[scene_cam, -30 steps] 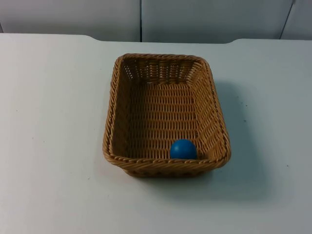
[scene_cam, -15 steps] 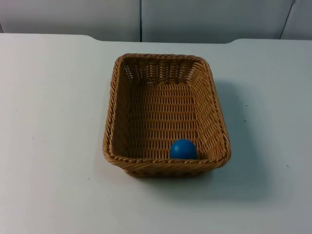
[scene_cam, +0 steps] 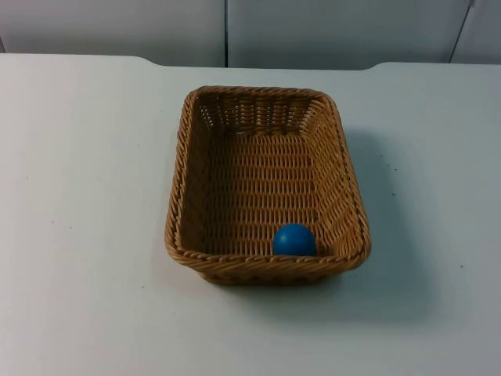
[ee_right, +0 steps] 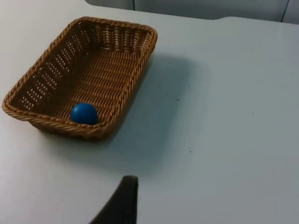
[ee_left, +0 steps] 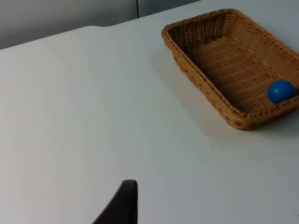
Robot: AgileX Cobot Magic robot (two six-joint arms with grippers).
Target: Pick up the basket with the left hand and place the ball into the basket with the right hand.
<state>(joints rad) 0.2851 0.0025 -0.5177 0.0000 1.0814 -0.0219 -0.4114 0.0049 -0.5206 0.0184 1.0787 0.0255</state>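
Blue ball (scene_cam: 294, 239) lies inside wicker basket (scene_cam: 182, 188) on table (scene_cam: 78, 196).

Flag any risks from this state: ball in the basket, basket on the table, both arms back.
1. The blue ball lies loose against the near wall of the wicker basket; if an arm lifts or tilts the basket, the ball will probably roll across the floor, perhaps out.
2. The basket stands flat on the white table, with neither gripper on it; a nudge to its rim would likely slide it.
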